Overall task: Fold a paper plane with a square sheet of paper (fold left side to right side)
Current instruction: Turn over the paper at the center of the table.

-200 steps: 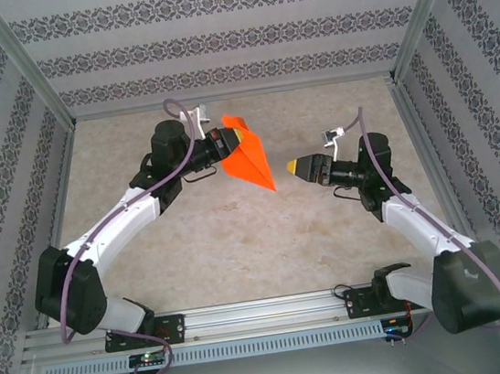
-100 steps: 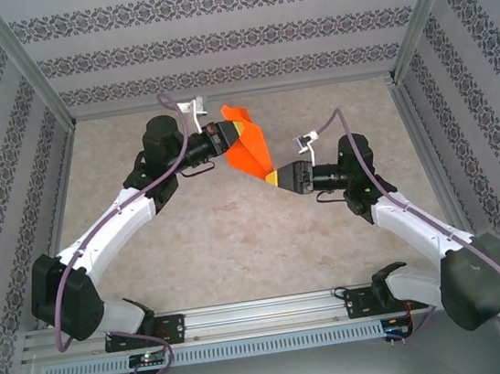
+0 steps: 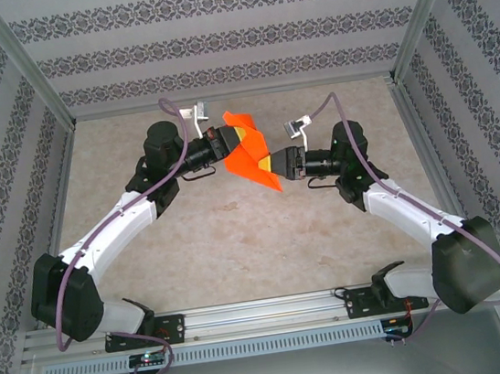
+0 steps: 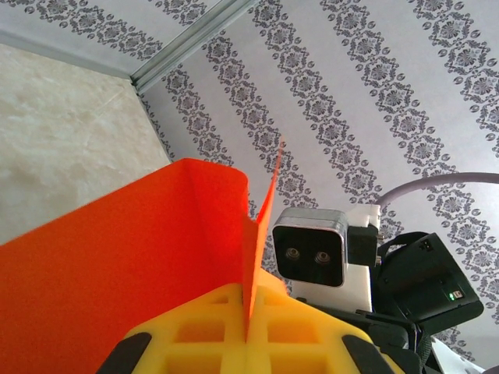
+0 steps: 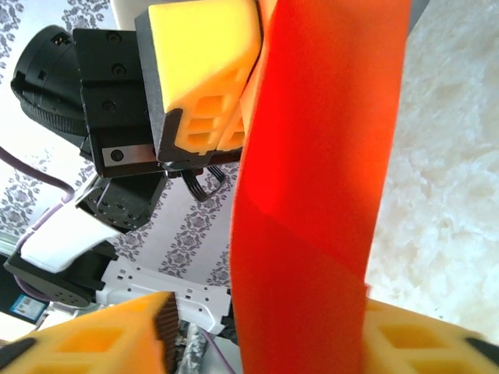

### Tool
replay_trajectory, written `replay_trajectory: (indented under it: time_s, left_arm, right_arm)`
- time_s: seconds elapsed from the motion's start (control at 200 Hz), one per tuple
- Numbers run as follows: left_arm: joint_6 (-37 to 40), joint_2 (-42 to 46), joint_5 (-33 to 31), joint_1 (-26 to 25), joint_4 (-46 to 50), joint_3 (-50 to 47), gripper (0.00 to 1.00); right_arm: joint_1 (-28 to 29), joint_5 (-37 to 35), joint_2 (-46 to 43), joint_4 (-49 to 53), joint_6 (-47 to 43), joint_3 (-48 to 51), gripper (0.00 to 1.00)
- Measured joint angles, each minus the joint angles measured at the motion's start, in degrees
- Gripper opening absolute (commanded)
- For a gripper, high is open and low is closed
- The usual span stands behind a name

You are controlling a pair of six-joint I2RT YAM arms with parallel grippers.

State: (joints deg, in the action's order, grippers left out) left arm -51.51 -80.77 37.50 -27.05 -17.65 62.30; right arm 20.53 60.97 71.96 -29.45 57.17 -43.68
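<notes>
**Paper held in mid-air between the arms.** The paper [image 3: 248, 155], creased into a wedge, is hanging above the tabletop [image 3: 239, 244], between the two arms and clear of the surface. The left end effector [image 3: 236, 140] is pinching it closed along an upright crease, as its wrist view shows, so the paper is being presented edge-on to the other arm. The right end effector [image 3: 275, 162] is reaching in from the opposite side. Its yellow fingers [image 5: 86, 339] are standing apart and straddling the free lower part of the wedge. One is touching the paper and the other is showing a gap, so nothing is being gripped there. In all likelihood a mid-air fold or regrasp is being set up, with the left anchoring the paper while the right is lining up to close on the loose flap.
</notes>
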Motion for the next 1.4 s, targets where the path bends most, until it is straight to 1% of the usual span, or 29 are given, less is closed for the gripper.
replay_trajectory:
  time_s: [0.08, 0.135, 0.225, 0.3, 0.35, 0.38, 0.405, 0.46, 0.495, 0.59, 0.635, 0.674, 0.769, 0.834, 0.914, 0.989, 1.034, 1.114, 1.194, 1.284, 1.399]
  left_arm:
    - [0.0, 0.0, 0.04, 0.0, -0.33, -0.33, 0.0]
    - [0.0, 0.0, 0.04, 0.0, -0.39, -0.63, 0.0]
    - [0.0, 0.0, 0.07, 0.0, -0.48, -0.96, 0.06]
    - [0.02, 0.0, 0.07, 0.0, -0.52, -1.05, 0.17]
    - [-0.02, 0.0, 0.04, 0.0, -0.52, -1.09, 0.21]
    - [0.09, 0.0, 0.02, 0.0, -0.5, -1.14, 0.25]
    - [0.35, 0.0, 0.0, 0.0, -0.42, -1.18, 0.3]
    - [0.5, 0.04, -0.26, 0.0, 0.31, -1.25, 0.47]
    - [1.09, 0.17, -0.68, 0.0, 1.14, -1.25, 0.54]
    - [3.74, 1.55, -3.45, 0.0, 6.03, -1.29, 0.64]
    - [5.51, 2.84, -5.86, 0.0, 9.42, -1.33, 0.68]
    - [7.45, 4.48, -8.52, 0.0, 12.79, -1.4, 0.7]
    - [11.15, 9.62, -15.5, 0.0, 20.2, -2.12, 0.74]
    - [13.33, 13.73, -20.35, 0.0, 24.22, -3.15, 0.75]
    - [15.37, 18.84, -25.92, 0.0, 28.44, -4.68, 0.76]
    - [16.55, 23.19, -30.91, 0.0, 31.61, -6.51, 0.76]
    - [16.85, 25.33, -33.46, 0.0, 33.09, -7.67, 0.76]
    - [17.0, 29.09, -37.9, 0.0, 35.6, -9.92, 0.77]
    - [17.0, 32.3, -41.55, 0.0, 37.46, -12.02, 0.78]
    - [17.0, 35.19, -44.74, 0.0, 39.36, -13.4, 0.8]
    - [17.0, 37.18, -47.1, 0.0, 40.74, -13.7, 0.81]
  right_arm:
    - [-0.02, -0.04, 0.0, 0.48, -0.42, 0.0, 0.33]
    - [-0.02, -0.07, 0.0, 1.03, -0.66, -0.02, 0.29]
    - [-0.02, -0.31, -0.02, 2.49, -1.66, -0.02, 0.23]
    - [-0.02, -0.63, -0.07, 4.31, -3.08, -0.04, 0.16]
    - [-0.02, -1.05, -0.24, 5.73, -4.09, -0.04, 0.12]
    - [-0.02, -1.36, -0.46, 6.84, -5.03, -0.04, 0.09]
    - [-0.02, -1.66, -0.68, 7.91, -5.77, -0.07, 0.07]
    - [-0.02, -2.45, -1.27, 10.45, -7.26, -0.09, 0.05]
    - [-0.04, -3.21, -1.77, 12.5, -8.59, -0.15, 0.05]
    - [-0.02, -5.92, -3.23, 19.47, -13.2, -0.94, 0.03]
    - [-0.02, -7.78, -3.85, 23.87, -16.17, -1.86, 0.02]
    - [0.04, -10.19, -4.37, 28.44, -19.58, -3.19, 0.0]
    - [1.42, -18.73, -5.25, 39.58, -26.91, -7.06, 0.01]
    - [3.56, -26.51, -5.62, 46.82, -31.71, -9.9, 0.02]
    - [7.96, -38.62, -5.44, 55.21, -37.09, -13.6, 0.02]
    - [13.75, -51.89, -3.89, 62.77, -41.24, -17.88, 0.01]
    - [16.94, -58.64, -2.08, 66.14, -43.04, -20.41, 0.01]
    - [22.16, -71.1, 3.65, 72.3, -45.72, -25.4, 0.0]
    - [26.12, -81.74, 10.64, 77.35, -47.25, -29.55, 0.0]
    - [29.18, -91.38, 19.61, 82.58, -48.11, -33.24, 0.0]
    - [32.09, -101.59, 30.75, 88.74, -48.17, -37.33, 0.0]
